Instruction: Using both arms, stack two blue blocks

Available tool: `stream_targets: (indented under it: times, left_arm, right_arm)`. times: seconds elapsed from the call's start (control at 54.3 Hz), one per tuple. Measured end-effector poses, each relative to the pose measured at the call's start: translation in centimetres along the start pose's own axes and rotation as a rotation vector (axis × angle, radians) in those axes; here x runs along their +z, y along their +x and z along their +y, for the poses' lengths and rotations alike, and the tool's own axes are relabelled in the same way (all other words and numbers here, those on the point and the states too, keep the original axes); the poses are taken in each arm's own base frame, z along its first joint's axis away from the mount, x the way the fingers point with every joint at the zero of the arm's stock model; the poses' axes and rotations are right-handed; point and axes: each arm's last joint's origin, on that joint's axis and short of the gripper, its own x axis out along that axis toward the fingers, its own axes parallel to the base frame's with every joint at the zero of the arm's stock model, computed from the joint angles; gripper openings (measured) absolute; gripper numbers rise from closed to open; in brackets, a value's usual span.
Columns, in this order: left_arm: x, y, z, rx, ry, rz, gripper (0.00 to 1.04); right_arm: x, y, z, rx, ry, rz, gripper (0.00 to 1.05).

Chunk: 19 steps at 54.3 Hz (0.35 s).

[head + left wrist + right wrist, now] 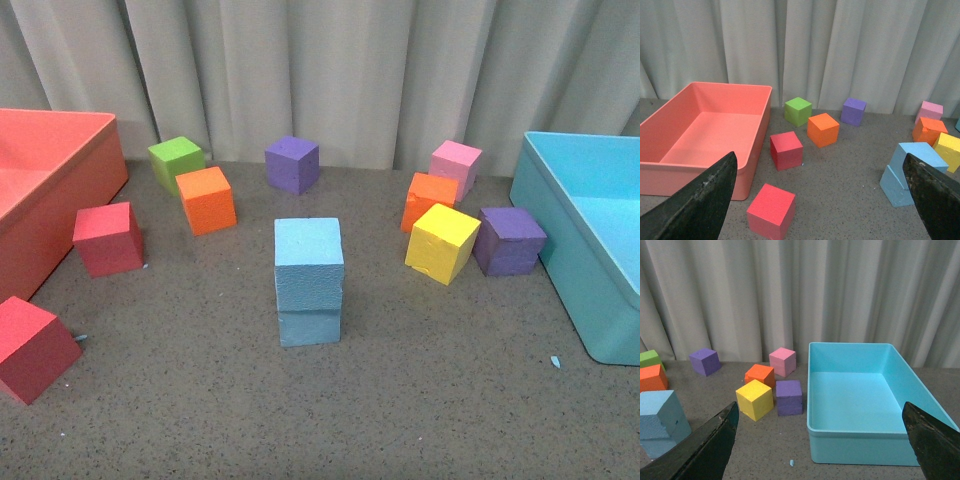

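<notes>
Blocks stacked already, by the look of it: upper blue block sitting on lower blue block, in open middle of grey surface, well left of blue bin and clear of every other cube. Best done now by keeping both arms back and away, no brushing the tower. Upper block overhanging slightly toward the front and twisted a little against the lower, so not quite square; worth a gentle nudge only if it wobbles. Long axis of the stack upright; in the left wrist view only seeming to lean. Left fingers spread wide, pinching nothing. Right fingers likewise spread wide, empty, well apart from the stack.
</notes>
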Motion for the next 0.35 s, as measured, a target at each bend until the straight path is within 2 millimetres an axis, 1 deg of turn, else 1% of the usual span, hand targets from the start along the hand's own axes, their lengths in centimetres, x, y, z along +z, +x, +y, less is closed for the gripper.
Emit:
stream_targets:
  times: [0.35]
  left_arm:
    - [0.0, 0.0, 0.0, 0.0, 0.0, 0.0, 0.98]
  right_arm:
    - [0.0, 0.0, 0.0, 0.0, 0.0, 0.0, 0.95]
